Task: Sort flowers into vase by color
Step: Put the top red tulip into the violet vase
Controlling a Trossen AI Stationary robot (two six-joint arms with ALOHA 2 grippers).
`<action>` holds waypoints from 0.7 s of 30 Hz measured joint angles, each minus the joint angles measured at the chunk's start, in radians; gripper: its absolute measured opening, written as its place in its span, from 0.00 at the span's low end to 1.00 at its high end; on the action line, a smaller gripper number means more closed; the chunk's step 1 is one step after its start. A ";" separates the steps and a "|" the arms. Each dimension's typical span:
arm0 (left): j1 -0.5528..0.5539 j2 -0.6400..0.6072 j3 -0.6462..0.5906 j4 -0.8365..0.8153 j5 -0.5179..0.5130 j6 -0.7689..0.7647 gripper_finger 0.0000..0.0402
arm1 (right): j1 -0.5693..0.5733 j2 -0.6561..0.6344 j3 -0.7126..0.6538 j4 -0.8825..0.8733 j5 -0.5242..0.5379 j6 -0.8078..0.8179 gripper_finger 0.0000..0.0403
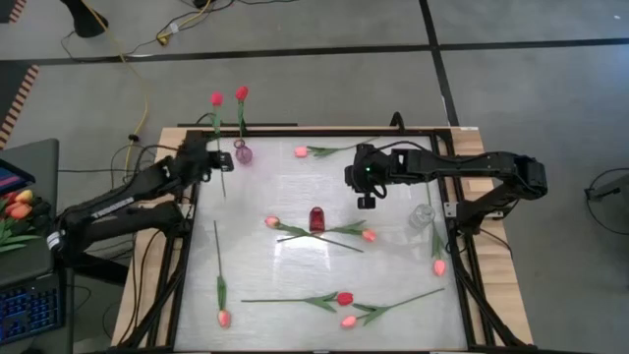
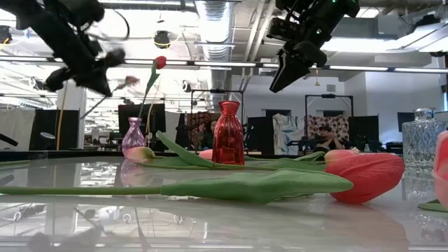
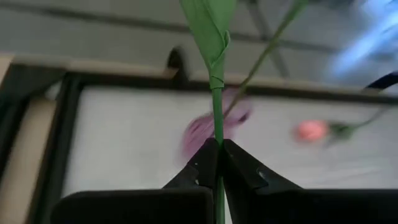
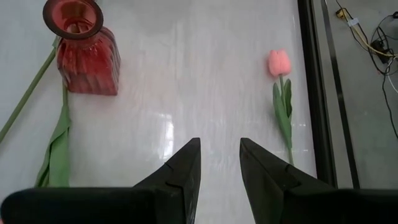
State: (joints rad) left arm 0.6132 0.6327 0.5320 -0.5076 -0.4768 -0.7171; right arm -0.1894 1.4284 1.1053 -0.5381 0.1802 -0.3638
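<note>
High view: left claw (image 1: 218,160) grips upright red tulip (image 1: 216,99) stem.

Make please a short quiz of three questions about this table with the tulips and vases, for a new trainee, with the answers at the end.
1. True or false: the left gripper is shut on a green tulip stem.
2. Which vase already holds a flower? A) the red vase B) the purple vase C) the clear glass vase
3. Fill the gap: the right gripper hangs above the table with its fingers ____ and nothing between them.

Key: 1 true. 2 B: a red-headed tulip stands in the purple vase at the far left of the table. 3 open.
</note>
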 joint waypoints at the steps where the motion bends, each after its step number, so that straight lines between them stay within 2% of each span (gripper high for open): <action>1: 0.000 -0.019 0.000 0.032 0.003 0.023 0.00 | 0.000 0.000 0.000 0.000 0.000 0.000 0.34; 7: 0.000 -0.097 0.001 0.205 0.026 0.165 0.00 | 0.000 0.000 0.000 0.000 0.000 0.000 0.34; 11: 0.000 -0.112 0.001 0.305 0.028 0.288 0.00 | 0.000 0.000 0.000 0.000 0.000 -0.003 0.34; 14: 0.000 -0.110 0.000 0.403 0.073 0.382 0.00 | -0.004 0.000 0.000 0.001 0.000 -0.009 0.34; 17: -0.001 -0.110 -0.032 0.562 0.116 0.481 0.00 | -0.010 0.000 0.000 0.014 0.000 -0.025 0.34; 21: 0.001 -0.110 -0.100 0.758 0.112 0.584 0.00 | -0.019 0.000 0.000 0.057 0.000 -0.029 0.34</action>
State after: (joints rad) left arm 0.6147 0.5224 0.4317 0.2501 -0.3650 -0.1327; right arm -0.2079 1.4284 1.1053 -0.4807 0.1802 -0.3929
